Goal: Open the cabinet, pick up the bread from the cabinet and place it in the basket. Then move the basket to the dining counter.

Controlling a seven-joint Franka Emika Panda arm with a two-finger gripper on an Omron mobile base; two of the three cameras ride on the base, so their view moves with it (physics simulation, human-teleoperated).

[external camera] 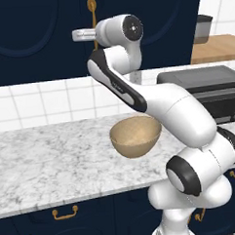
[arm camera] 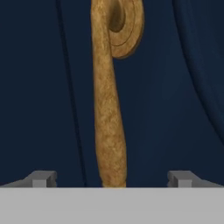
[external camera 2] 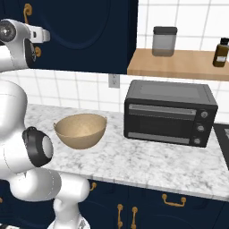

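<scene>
Right in front of the gripper (arm camera: 112, 178) is the cabinet (arm camera: 166, 109), doors shut, its brass handle (arm camera: 109, 113) running between the two fingertips (arm camera: 41, 178). Gripper is spread wide, holding nothing, handle centred in the gap, not touched as far as I can tell. Gripper (external camera: 76, 35) is up at handle height against the cabinet door. Well below the gripper, the basket (external camera: 135, 136) sits on the marble counter (external camera: 48, 162), looks empty. Toaster oven (external camera 2: 169, 113) further right of the gripper, beside the basket. Bread not visible.
</scene>
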